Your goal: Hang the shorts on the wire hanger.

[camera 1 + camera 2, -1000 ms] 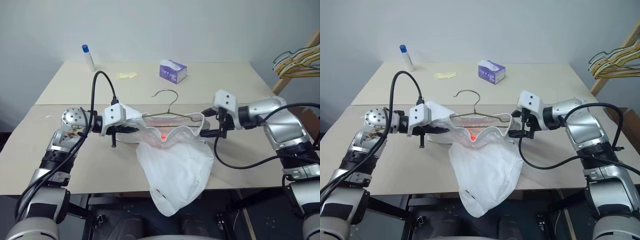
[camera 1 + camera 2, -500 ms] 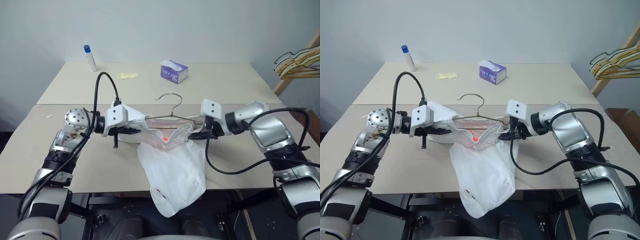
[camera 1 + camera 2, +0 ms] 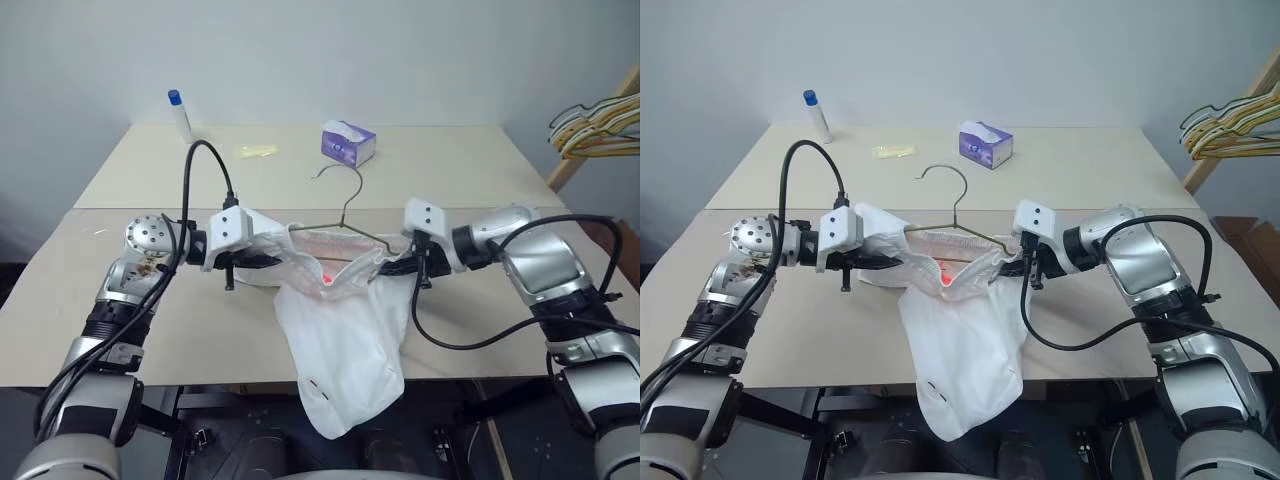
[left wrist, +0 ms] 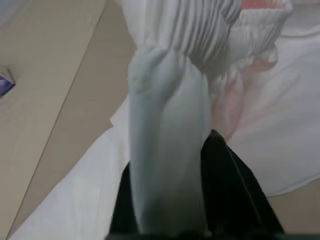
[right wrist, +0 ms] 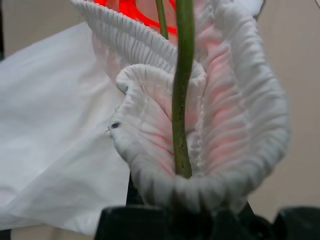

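The white shorts (image 3: 340, 330) hang over the table's front edge, their gathered waistband stretched between my two grippers. The wire hanger (image 3: 346, 200) sits inside the waistband, and its hook rises toward the back of the table. My left gripper (image 3: 262, 260) is wrapped in the waistband's left end, and the bunched cloth (image 4: 170, 125) hides how it stands. My right gripper (image 3: 395, 265) is shut on the waistband's right end (image 5: 235, 100). There the hanger's olive wire (image 5: 181, 100) runs down into the gripped fold.
A purple tissue box (image 3: 347, 142), a blue-capped bottle (image 3: 180, 115) and a small yellowish item (image 3: 254, 151) stand at the back of the beige table (image 3: 450, 170). A bunch of coloured hangers (image 3: 600, 125) hangs off to the far right.
My right gripper was open beside the waistband's right end; it moved in and shut on it. The hanger's hook now stands higher and farther back. The left arm has stayed in place.
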Robot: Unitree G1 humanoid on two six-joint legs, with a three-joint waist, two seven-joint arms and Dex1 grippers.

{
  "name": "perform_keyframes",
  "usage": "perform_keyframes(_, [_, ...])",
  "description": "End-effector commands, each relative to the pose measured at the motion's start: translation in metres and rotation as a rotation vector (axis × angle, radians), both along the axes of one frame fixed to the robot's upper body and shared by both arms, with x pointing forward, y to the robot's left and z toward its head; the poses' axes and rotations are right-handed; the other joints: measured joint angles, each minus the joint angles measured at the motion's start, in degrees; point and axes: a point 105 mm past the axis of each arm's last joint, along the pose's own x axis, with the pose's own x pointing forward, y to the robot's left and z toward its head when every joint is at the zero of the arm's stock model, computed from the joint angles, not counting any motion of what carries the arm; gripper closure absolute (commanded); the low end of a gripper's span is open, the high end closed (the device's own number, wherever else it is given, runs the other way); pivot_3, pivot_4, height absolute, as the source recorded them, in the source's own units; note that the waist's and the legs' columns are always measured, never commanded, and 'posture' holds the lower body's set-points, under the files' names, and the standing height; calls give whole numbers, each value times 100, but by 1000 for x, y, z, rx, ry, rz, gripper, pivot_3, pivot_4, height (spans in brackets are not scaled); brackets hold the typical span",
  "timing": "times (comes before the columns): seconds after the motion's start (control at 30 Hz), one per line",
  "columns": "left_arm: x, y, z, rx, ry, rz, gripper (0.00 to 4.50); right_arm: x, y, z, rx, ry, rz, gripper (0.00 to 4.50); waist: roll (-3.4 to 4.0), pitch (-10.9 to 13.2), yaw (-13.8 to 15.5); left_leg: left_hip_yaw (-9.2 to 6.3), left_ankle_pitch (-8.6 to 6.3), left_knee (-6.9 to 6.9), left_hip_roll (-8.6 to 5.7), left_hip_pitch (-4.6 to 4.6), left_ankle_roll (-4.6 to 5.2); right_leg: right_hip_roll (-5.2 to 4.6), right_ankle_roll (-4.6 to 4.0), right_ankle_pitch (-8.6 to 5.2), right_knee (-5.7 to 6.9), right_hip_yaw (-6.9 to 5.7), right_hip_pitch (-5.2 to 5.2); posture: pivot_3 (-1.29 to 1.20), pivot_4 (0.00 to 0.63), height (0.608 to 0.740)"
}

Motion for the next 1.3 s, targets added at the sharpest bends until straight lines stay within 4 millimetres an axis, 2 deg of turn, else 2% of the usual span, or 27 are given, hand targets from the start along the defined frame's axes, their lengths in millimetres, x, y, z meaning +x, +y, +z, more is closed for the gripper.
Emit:
perform_keyframes(0.03, [12, 9, 34, -110, -97, 81, 2081, -3, -16, 20, 55, -27, -83, 4500, 0, 0, 2, 1, 0, 0, 0, 1, 0, 0, 0, 0, 0, 1, 0, 65, 19, 740])
perform_keyframes(0.23, [20, 16, 73, -294, -184, 176, 73, -21, -43, 18, 156, 39, -279, 4500, 0, 0, 8, -1, 0, 1, -1, 2, 1, -1, 0, 0, -4, 1, 2, 53, 27, 740])
perform_keyframes(0.33, [16, -1, 108, -523, -194, 201, 32, -28, -56, 12, 173, 69, -410, 4500, 0, 0, 1, -3, 0, 6, 0, 5, 1, -1, 0, 0, -4, 3, 5, 41, 30, 740])
perform_keyframes(0.43, [-13, -32, 135, -711, -85, 72, 32, -32, -74, 5, 192, 97, -596, 4500, -2, 0, -6, -19, -1, 9, 2, -4, 2, -1, 2, 1, 1, 1, 4, 29, 31, 740])
perform_keyframes(0.5, [-30, -47, 140, -775, -7, 4, 32, -29, -89, -1, 186, 105, -757, 4500, 0, -1, -26, -51, -4, 7, 0, -5, 5, -3, 4, 3, 5, 7, 4, 18, 32, 740])
perform_keyframes(0.53, [-37, -55, 141, -809, 28, -19, 32, -26, -104, -6, 157, 105, -889, 4500, 3, -3, -44, -53, -3, 7, -3, -3, 5, -7, 5, 3, 4, 9, 4, 14, 32, 740])
perform_keyframes(0.6, [-46, -64, 141, -846, 67, -36, 32, -27, -120, -11, 122, 109, -1039, 4500, 15, -10, -70, -51, -3, 6, -5, 10, 5, -9, 6, 3, -3, 18, 12, 4, 31, 740])
perform_keyframes(0.7, [-64, -80, 135, -879, 132, -75, 32, -37, -141, -8, 141, 116, -1224, 4500, 37, -23, -132, -51, -3, 3, -10, 19, 4, -10, 6, 3, -3, 22, 14, -28, 31, 740])
perform_keyframes(0.8, [-70, -84, 133, -891, 155, -82, 32, -42, -160, -5, 155, 109, -1375, 4500, 39, -24, -191, -51, -3, -1, -11, 19, 4, -8, 5, 3, -3, 23, 14, -33, 31, 740])
perform_keyframes(0.97, [-66, -79, 133, -881, 152, -62, 32, -48, -200, -2, 162, 61, -1634, 4500, 44, -27, -311, -45, -3, -4, -15, 33, 4, -8, 5, 2, -13, 25, 30, -41, 32, 740])
perform_keyframes(1.1, [-66, -75, 136, -861, 124, -75, 32, -46, -229, 12, 185, 17, -1859, 4500, 55, -29, -401, -32, -2, -7, -17, 39, 3, -7, 5, 2, -14, 31, 34, -39, 33, 740])
perform_keyframes(1.3, [-67, -75, 138, -851, 116, -102, 32, -41, -253, 49, 250, -88, -2061, 4500, 62, -28, -487, -26, -2, -15, -16, 39, 3, -6, 5, 2, -22, 31, 35, -26, 34, 740])
